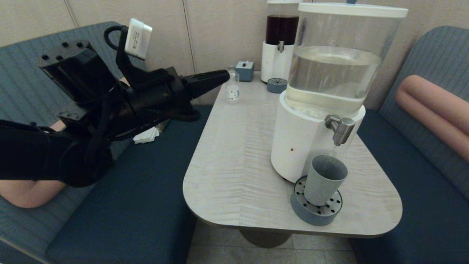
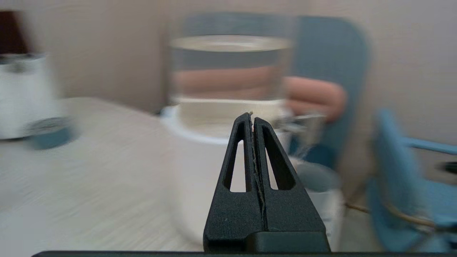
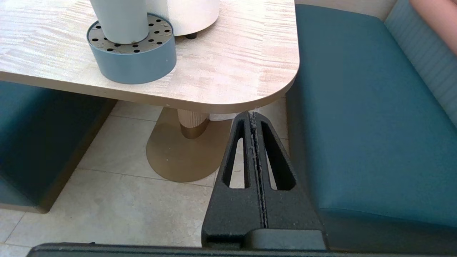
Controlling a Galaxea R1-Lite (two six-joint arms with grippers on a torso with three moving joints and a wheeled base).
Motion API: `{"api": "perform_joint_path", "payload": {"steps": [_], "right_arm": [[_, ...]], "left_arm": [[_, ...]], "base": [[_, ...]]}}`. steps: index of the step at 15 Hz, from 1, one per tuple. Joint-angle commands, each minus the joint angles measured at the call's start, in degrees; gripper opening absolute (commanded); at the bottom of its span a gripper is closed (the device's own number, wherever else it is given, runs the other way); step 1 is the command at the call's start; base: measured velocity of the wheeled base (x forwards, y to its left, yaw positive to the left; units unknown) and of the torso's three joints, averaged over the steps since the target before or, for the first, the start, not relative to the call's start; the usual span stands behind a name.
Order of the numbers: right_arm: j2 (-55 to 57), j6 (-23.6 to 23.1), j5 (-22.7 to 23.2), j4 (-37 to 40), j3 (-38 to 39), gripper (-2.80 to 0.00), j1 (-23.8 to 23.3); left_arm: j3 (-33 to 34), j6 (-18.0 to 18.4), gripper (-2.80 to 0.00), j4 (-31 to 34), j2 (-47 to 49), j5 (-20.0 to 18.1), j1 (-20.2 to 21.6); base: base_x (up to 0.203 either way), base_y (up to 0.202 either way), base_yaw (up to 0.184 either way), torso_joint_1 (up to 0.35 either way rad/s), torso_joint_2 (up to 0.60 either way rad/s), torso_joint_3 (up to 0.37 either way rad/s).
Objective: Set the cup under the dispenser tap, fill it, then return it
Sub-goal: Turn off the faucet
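The grey-blue cup (image 1: 324,179) stands upright on the round perforated drip tray (image 1: 316,209), right under the brushed-metal dispenser tap (image 1: 340,128) of the big white-based dispenser (image 1: 307,143). In the right wrist view the cup (image 3: 119,19) shows on the same tray (image 3: 132,55). My left gripper (image 1: 225,76) is raised over the table's left side, shut and holding nothing, far from the cup. The left wrist view shows its shut tip (image 2: 251,116) facing the clear tank (image 2: 228,67). My right gripper (image 3: 252,114) hangs shut and empty below the table's near right corner.
A small clear bottle (image 1: 233,90), a small blue box (image 1: 244,70) and the dark-liquid dispenser (image 1: 280,44) with its own drip tray (image 1: 277,85) stand at the table's far end. Blue benches flank the table (image 1: 234,165). A pink bolster (image 1: 432,106) lies at right.
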Motion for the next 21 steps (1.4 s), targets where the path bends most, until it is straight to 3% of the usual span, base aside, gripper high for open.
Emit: {"api": "perform_joint_path", "payload": {"steps": [1, 2, 5, 12, 14, 18, 21], "right_arm": [[0.11, -0.05, 0.0, 0.01, 0.0, -2.8, 0.0], [0.11, -0.05, 0.0, 0.01, 0.0, -2.8, 0.0], [0.11, -0.05, 0.0, 0.01, 0.0, -2.8, 0.0], [0.11, -0.05, 0.0, 0.01, 0.0, -2.8, 0.0], [0.11, -0.05, 0.0, 0.01, 0.0, -2.8, 0.0], [0.11, -0.05, 0.0, 0.01, 0.0, -2.8, 0.0], [0.11, -0.05, 0.0, 0.01, 0.0, -2.8, 0.0]], "left_arm": [[1.76, -0.58, -2.8, -0.9, 0.09, -0.47, -3.01], [2.83, -0.65, -2.8, -1.09, -0.03, -1.36, -3.39], [4.32, -0.7, -2.8, -1.0, 0.09, -8.79, -3.35], [-0.72, -0.61, -2.8, -0.97, 6.45, -9.59, -6.69], [-3.52, -0.42, -2.8, -0.8, 9.44, -7.28, -7.71], [-7.85, -0.79, -2.8, -1.34, 14.44, 3.95, -13.32], [-10.72, -1.09, -2.8, -5.81, 18.97, 6.22, -17.07]], "base": [[0.0, 0.0, 0.0, 0.0, 0.0, 0.0], [0.0, 0.0, 0.0, 0.0, 0.0, 0.0], [0.0, 0.0, 0.0, 0.0, 0.0, 0.0], [0.0, 0.0, 0.0, 0.0, 0.0, 0.0], [0.0, 0.0, 0.0, 0.0, 0.0, 0.0], [0.0, 0.0, 0.0, 0.0, 0.0, 0.0], [0.0, 0.0, 0.0, 0.0, 0.0, 0.0]]}}
